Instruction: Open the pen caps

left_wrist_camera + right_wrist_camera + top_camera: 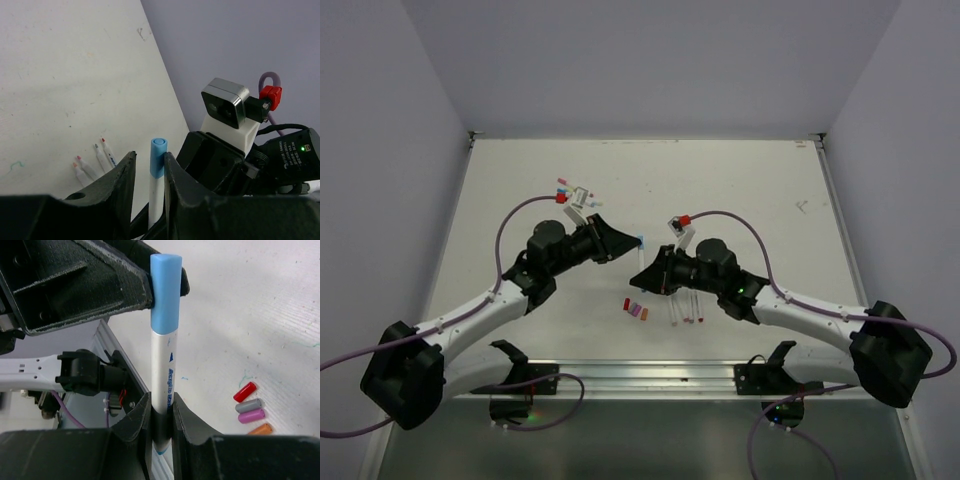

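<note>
Raised near a row of loose stubby plastic caps (pixel 251 409), a slim white marker pen (pixel 162 372) sits clamped by its barrel in the right gripper (pixel 160 401) while the left gripper (pixel 150 159) is open around its light-blue plastic cap (pixel 165 290), apparently readying for a straight pull apart.

Plain pale lavender-grey walls (pixel 650 60) on three sides | white matte surface (pixel 740 180), scuffed with faint ink marks (pixel 802 206) | silver metal rail (pixel 650 372) along its near edge | dull grey panel (pixel 650 445) below | even, soft light

White pen (pixel 162 370), blue cap (pixel 165 295) on, four caps (pixel 250 415) loose
</note>
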`<state>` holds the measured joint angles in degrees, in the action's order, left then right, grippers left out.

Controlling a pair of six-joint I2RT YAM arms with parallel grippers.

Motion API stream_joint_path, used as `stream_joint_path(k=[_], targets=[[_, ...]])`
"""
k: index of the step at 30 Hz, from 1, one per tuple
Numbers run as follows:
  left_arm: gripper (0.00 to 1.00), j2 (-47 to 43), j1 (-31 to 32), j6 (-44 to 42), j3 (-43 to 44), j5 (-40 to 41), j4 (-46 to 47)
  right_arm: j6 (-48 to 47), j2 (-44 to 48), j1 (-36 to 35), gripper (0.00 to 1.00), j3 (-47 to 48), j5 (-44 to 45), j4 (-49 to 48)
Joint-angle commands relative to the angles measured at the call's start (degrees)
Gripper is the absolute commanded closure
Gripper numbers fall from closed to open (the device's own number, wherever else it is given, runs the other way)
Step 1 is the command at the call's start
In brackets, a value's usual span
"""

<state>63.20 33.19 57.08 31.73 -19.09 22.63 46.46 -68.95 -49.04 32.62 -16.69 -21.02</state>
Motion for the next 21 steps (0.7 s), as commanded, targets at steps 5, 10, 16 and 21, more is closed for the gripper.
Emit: stream_joint_path(k=[5,10,16,21], targets=[[0.69,1.40,-0.58,-4.26,2.11,0.55,1.36,-0.14,2.06,-0.45,1.00,0.16,-7.21,0.19],[0.69,1.22,-0.58,-4.70,1.59,-1.73,3.03,1.62,0.57,-0.45,1.00,0.07,-8.97,-2.19],[0.70,0.61,-0.58,-5.31,0.36,-4.28,5.40,3.64,-1.80,-0.45,1.00,0.07,-10.82,-5.35],[0.76,0.52,-0.50,-5.49,0.09,-5.60,6.11,5.57,-3.30,-0.36,1.00,-0.10,-12.05,-8.60]])
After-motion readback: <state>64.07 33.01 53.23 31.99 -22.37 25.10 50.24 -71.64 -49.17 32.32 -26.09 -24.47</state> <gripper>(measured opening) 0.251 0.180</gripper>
